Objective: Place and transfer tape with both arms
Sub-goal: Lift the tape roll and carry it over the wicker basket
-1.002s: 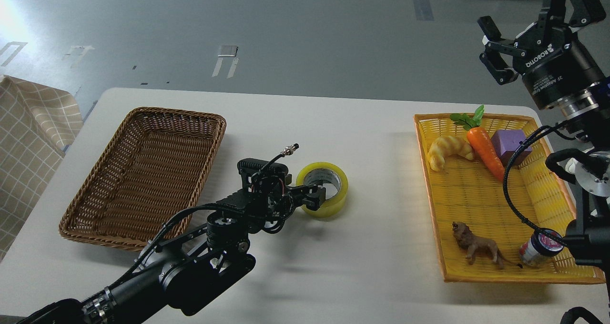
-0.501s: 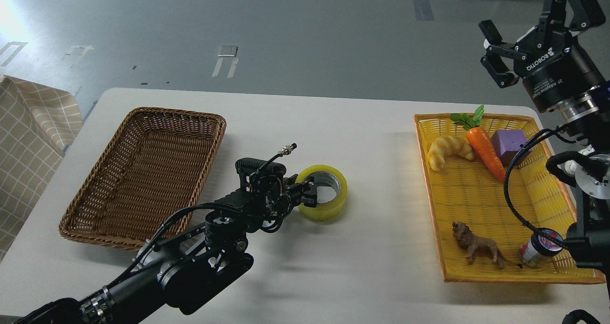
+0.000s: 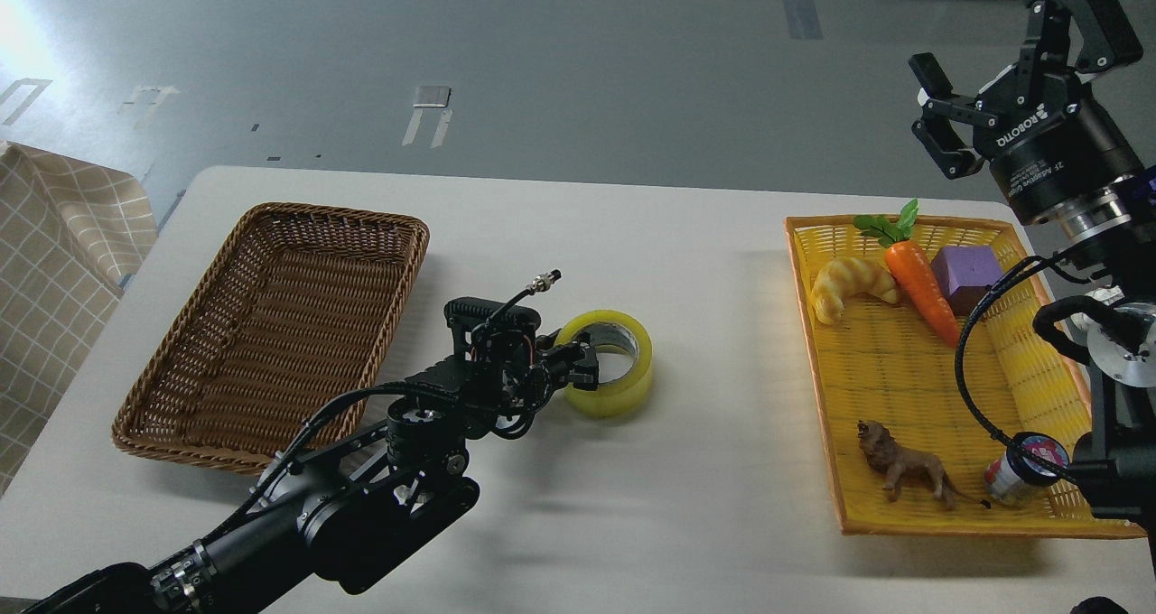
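The tape (image 3: 607, 363) sits mid-surface, its wall pinched by the left gripper (image 3: 582, 372) fingers. The right gripper (image 3: 993, 59) hangs spread and empty above the far right corner. The grasp looks done; placing it in the wicker basket (image 3: 163, 397) remains.

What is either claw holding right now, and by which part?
The left claw grips the tape by its near-left wall, one finger inside the core and one outside. The right claw is open, raised above the yellow tray, holding nothing.
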Available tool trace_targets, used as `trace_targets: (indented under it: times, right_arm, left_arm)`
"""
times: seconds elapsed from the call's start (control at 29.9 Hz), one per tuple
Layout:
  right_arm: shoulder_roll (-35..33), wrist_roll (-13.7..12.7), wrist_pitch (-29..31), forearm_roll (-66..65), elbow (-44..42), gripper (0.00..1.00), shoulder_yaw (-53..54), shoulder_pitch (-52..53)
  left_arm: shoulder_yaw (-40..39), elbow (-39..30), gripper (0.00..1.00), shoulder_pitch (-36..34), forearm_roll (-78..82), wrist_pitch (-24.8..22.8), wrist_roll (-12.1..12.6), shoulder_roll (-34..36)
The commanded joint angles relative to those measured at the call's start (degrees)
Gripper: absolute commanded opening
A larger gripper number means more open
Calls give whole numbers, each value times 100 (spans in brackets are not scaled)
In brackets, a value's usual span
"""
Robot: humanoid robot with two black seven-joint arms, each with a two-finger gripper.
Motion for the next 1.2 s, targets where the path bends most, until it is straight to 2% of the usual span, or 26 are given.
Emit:
trace_targets:
  times: [0.0, 0.23, 0.4, 0.57, 0.7, 0.9, 1.1, 1.17]
  right_arm:
    - [1, -1, 0, 1, 0, 100, 1, -12]
    - [1, -1, 0, 1, -9, 100, 1, 6]
    - [1, -1, 0, -52, -9, 100, 1, -3]
    - [36, 8, 0, -324, -27, 100, 1, -3]
    - [45, 8, 0, -325, -27, 100, 1, 6]
    - [54, 8, 0, -325, -18, 100, -8, 6]
    - [54, 8, 0, -333, -18, 100, -8, 6]
    - [54, 8, 0, -333, -26, 100, -52, -3]
  left_arm:
    - [-6, -46, 11, -154, 3, 2, 1, -51]
    - [-6, -90, 11, -716, 3, -34, 1, 63]
    - [-6, -177, 10, -1454, 3, -165, -8, 632]
    - [-14, -239, 10, -1842, 3, -350, -8, 1212]
    - [-23, -265, 10, -1860, 1, -350, -43, 1784]
    - [-23, -371, 10, -1614, -77, -271, -289, 2672]
    - [-14, -493, 10, -1193, -403, 115, -324, 3348]
    - [-23, -529, 10, -999, -403, 212, -438, 3586]
